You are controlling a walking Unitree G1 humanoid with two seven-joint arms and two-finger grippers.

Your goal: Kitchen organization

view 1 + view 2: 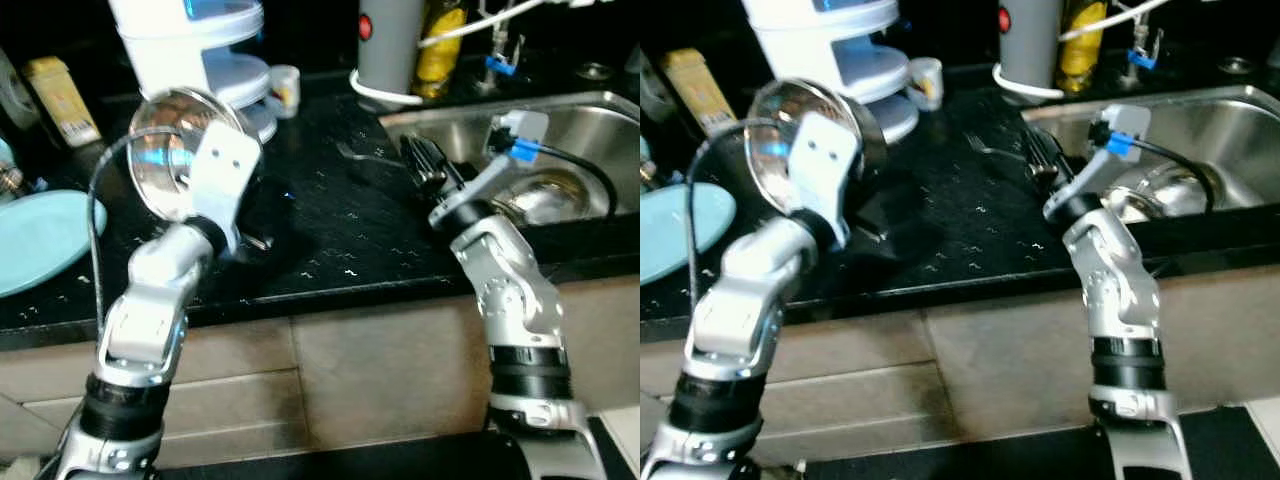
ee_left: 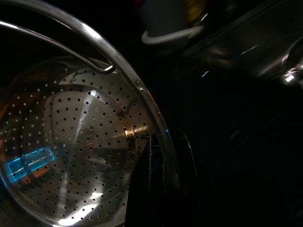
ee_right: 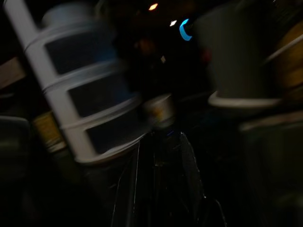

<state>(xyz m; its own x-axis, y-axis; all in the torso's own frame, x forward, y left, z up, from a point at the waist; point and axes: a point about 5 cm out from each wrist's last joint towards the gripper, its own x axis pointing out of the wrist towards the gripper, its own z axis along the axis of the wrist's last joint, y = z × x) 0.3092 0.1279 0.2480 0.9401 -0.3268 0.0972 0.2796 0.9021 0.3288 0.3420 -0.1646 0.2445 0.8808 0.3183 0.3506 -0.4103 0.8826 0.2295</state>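
A light blue plate (image 1: 40, 238) lies at the counter's left. The left gripper (image 2: 149, 189) holds a steel colander (image 1: 175, 150) raised, before a white tiered rack (image 1: 205, 50). The right gripper (image 1: 428, 160), fingers seemingly together, nears a fork (image 1: 365, 155) beside the sink (image 1: 590, 120).

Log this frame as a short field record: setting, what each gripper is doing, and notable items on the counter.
setting: black countertop beside a steel sink
left gripper: holds a perforated steel colander tilted above the counter
right gripper: at the sink's left edge, near a fork; finger state unclear
other items: blue plate, white tiered container, grey canister
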